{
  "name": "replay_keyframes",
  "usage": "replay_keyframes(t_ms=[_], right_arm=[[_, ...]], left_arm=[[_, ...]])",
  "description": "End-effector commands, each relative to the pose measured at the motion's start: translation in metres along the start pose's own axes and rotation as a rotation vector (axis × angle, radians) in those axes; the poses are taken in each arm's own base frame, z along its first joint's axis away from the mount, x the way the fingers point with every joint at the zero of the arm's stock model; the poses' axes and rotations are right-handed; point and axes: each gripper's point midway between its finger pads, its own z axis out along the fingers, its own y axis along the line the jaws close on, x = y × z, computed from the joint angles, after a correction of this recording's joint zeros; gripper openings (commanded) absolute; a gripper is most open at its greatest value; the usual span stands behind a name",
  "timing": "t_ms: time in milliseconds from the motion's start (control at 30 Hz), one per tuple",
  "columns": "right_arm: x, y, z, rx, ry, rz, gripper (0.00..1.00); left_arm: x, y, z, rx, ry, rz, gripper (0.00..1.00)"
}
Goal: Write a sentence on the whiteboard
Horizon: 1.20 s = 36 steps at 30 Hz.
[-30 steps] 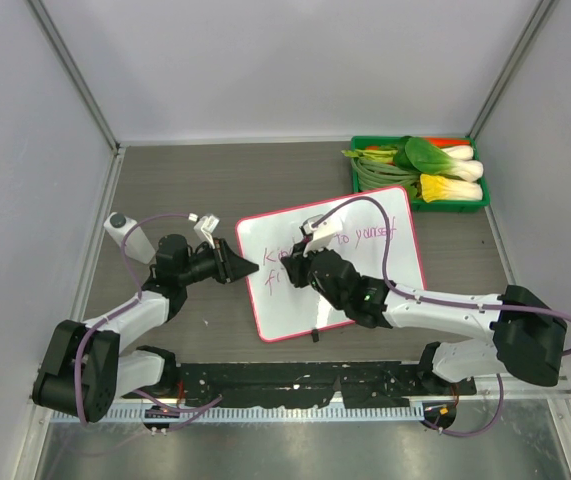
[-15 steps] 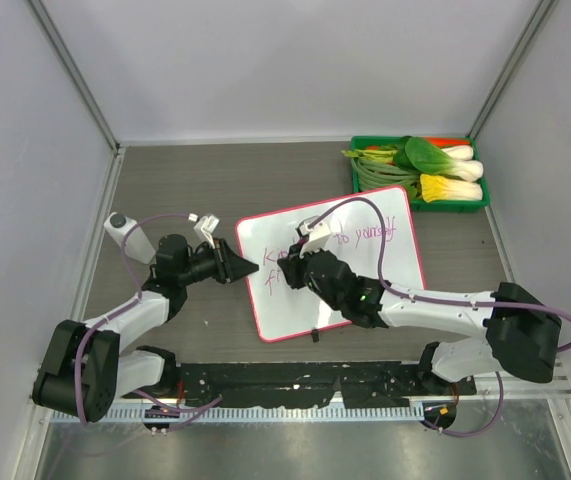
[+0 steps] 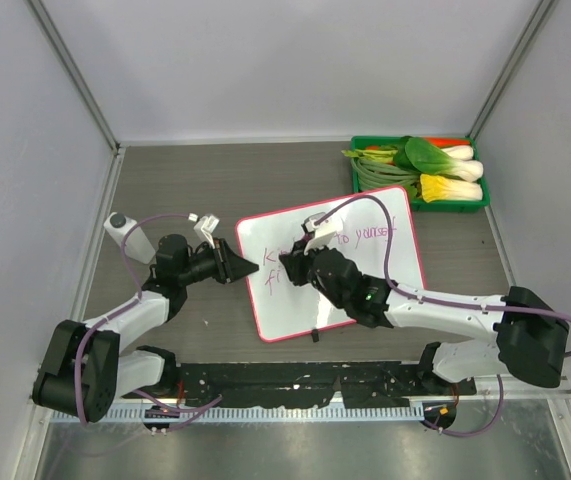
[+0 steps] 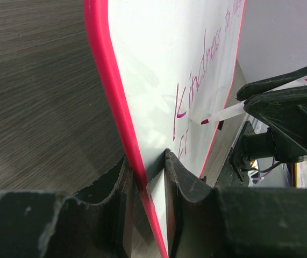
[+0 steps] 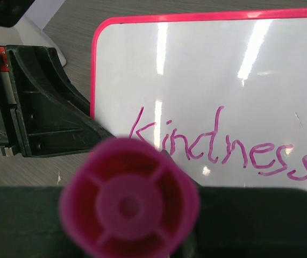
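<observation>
- The whiteboard [image 3: 290,312] is held tilted above the surface [image 3: 165,180]: thin, stiff, glossy, probably light and prone to sliding.
- Left claw [image 4: 145,177] clamps its pink frame edge, the sensible hold.
- Right claw [image 3: 300,268] grips the marker [image 4: 223,114], tip by the sentence [image 5: 218,145].
- Vegetable tray [image 3: 357,182] sits beyond.

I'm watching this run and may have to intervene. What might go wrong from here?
The left gripper pinches the whiteboard by one thin edge, so pressure from the marker might pivot or slip it, skewing the sentence. The right gripper hangs low over the writing and may smear it. A shifted board could bump the green tray.
</observation>
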Motion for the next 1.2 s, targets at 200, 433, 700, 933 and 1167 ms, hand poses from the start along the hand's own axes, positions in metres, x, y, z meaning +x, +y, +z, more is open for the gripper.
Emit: replay_keyframes(t_ms=[200, 433, 700, 933, 1167], right_arm=[[-0.008, -0.002, 0.000, 0.015, -0.027, 0.016, 0.01], [0.004, -0.009, 0.000, 0.037, -0.006, 0.008, 0.01], [0.020, -0.019, 0.000, 0.068, 0.030, -0.006, 0.01], [0.026, -0.022, -0.006, 0.065, 0.047, -0.011, 0.01], [0.041, -0.024, -0.010, 0.054, 0.085, 0.002, 0.02]], left_arm=[[0.011, 0.007, 0.003, -0.023, 0.044, 0.041, 0.00], [0.011, 0.007, 0.003, -0.022, 0.045, 0.041, 0.00], [0.011, 0.006, 0.002, -0.023, 0.043, 0.042, 0.00], [0.011, 0.007, 0.003, -0.024, 0.043, 0.040, 0.00], [0.011, 0.007, 0.003, -0.023, 0.044, 0.041, 0.00]])
